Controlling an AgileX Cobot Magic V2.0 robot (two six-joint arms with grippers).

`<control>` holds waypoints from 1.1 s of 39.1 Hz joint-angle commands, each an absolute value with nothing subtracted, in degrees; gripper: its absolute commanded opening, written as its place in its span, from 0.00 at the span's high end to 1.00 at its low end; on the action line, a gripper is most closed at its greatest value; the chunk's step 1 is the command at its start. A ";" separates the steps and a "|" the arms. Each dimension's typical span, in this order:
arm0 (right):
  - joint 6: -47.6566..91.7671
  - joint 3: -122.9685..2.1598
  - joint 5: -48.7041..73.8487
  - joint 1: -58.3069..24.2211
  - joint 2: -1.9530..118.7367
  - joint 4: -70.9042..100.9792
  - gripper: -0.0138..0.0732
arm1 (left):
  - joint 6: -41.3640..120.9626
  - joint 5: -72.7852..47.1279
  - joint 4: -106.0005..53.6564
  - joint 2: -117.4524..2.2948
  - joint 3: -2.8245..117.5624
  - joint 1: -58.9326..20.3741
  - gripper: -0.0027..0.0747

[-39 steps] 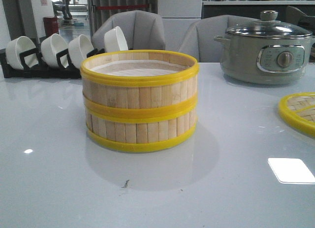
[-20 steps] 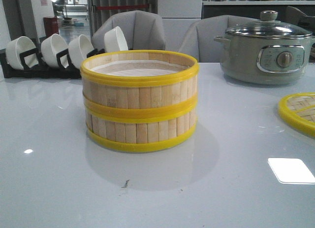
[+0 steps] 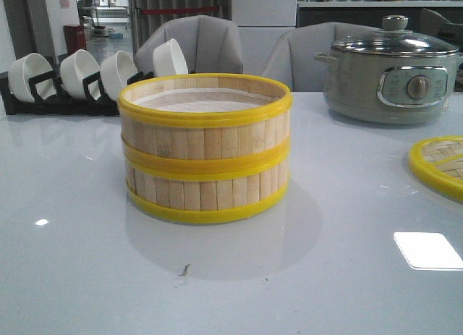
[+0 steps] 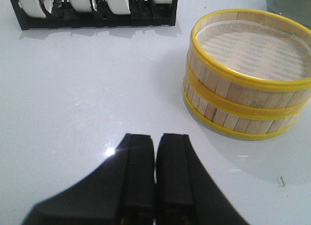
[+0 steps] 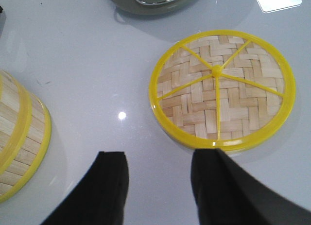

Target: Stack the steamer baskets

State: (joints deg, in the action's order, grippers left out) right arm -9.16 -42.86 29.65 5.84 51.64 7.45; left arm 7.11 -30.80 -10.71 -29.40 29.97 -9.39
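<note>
Baskets (image 3: 205, 150) sit stacked mid-tabletop (image 3: 347, 277), between my two arms (neither touching), left gripper (image 4: 155, 152) closed and empty, right gripper (image 5: 158, 176) open, empty, nearer the lid (image 5: 222, 89).

Glossy white table (image 3: 87, 277): stacked steamer baskets (image 3: 205, 148), woven lid (image 5: 222, 89), electric pot (image 3: 391, 71), bowl rack (image 3: 65, 89), not touching baskets.

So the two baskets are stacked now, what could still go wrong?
The stacked baskets sit free on the glossy table, so a bump from an arm might slide or topple them. The open right gripper hangs well above the table and could nudge the lid only if lowered. The shut left gripper is well clear, so it poses little risk.
</note>
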 commanded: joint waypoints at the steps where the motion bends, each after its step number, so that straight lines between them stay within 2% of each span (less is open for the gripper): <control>1: -8.83 -44.66 26.25 5.79 51.27 7.00 0.36 | 6.39 -25.62 -11.63 -29.65 31.45 -9.40 0.86; 16: -8.83 -44.66 26.44 5.79 51.27 7.00 0.38 | 6.39 -25.39 -11.36 -29.65 31.45 -9.40 0.86; 19: -8.83 -44.66 26.81 5.79 51.27 7.00 0.46 | 6.39 -25.39 -11.36 -29.65 31.45 -9.40 0.86; 28: -8.78 -44.66 27.98 5.79 51.27 7.00 0.82 | 6.39 -25.39 -11.36 -29.65 31.45 -9.40 0.86; 29: -8.78 -44.66 27.98 5.79 51.27 7.00 0.83 | 6.39 -25.39 -11.36 -29.65 31.45 -9.40 0.86; 31: -8.78 -44.66 27.92 5.79 51.27 7.00 0.80 | 6.39 -25.39 -11.36 -29.65 31.45 -9.40 0.86; 43: -7.49 -44.66 28.08 5.79 51.37 7.00 0.81 | 6.39 -25.39 -11.36 -29.65 31.45 -9.40 0.86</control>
State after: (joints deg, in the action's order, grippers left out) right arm -8.86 -42.86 31.38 5.84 51.64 7.45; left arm 7.11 -30.48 -10.71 -29.40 29.80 -9.39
